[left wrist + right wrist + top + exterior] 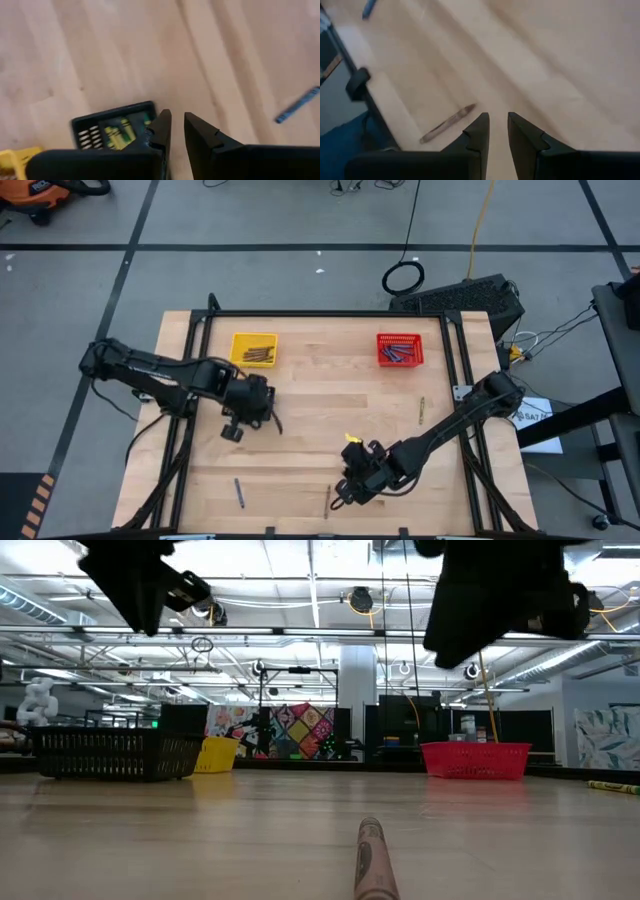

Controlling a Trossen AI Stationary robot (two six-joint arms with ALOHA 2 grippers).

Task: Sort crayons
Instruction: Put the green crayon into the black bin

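Grey floor [300, 220] is spreading out around the wooden table [320, 405], with dark tape lines [300, 248] crossing it in a grid. A black cable loop [403, 277] is lying on the floor just beyond the table's far edge, and a yellow cord [482, 220] is trailing away past it. An orange machine [45, 195] is sitting in the far corner. Across the room, ceiling beams and strip lights [300, 580] are glowing overhead, a white pillar [353, 690] is standing mid-hall, and a colourful patchwork panel [300, 728] is hanging against the back wall beside dark screens [500, 728].
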